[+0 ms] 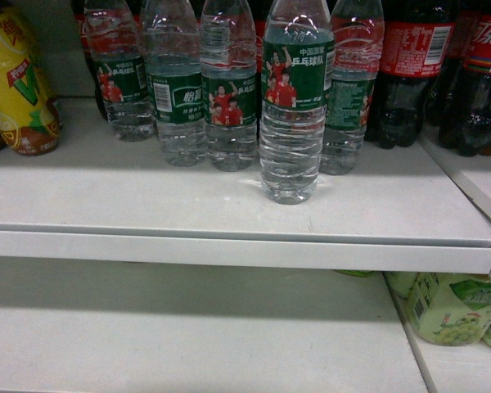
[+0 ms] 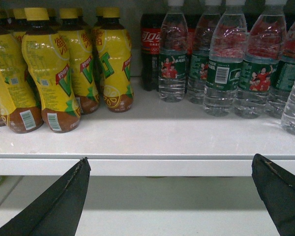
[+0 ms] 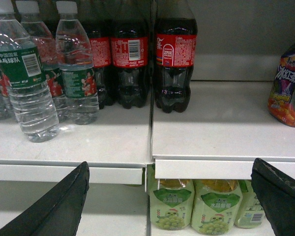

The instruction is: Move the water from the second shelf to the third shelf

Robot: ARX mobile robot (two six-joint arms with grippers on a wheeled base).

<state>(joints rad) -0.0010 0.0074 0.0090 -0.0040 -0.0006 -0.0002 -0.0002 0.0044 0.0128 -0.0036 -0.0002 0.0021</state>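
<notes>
A white store shelf [image 1: 229,205] runs across the head view, with a second bare shelf [image 1: 188,327] below it. On the upper one a row of water bottles stands at the back, and one water bottle [image 1: 295,98] stands forward of the row, nearest the edge, upright and alone. Cola bottles [image 1: 442,74] stand to its right, yellow tea bottles [image 1: 20,82] far to the left. Pale green grape drinks [image 1: 450,307] sit low on the right of the lower level.

Neither arm shows in the head view. The left gripper [image 2: 169,196] has its fingers [image 2: 54,206] spread wide, holding nothing, hanging below the shelf edge. The right gripper [image 3: 172,196] is likewise spread and empty; in its view the front bottle [image 3: 29,88] is off to the left.

The step in hand looks like the approach. The front bottle is the easy choice, since its sides are free. The right arm seems the closer one, but must rise and shift left first. Take the bottle on the label band, where the ribs are less likely to buckle, fingers level. Lift only slightly, draw it straight out past the lip, then carry it upright. The main risk is a finger brushing the row behind and toppling a neighbour.
</notes>
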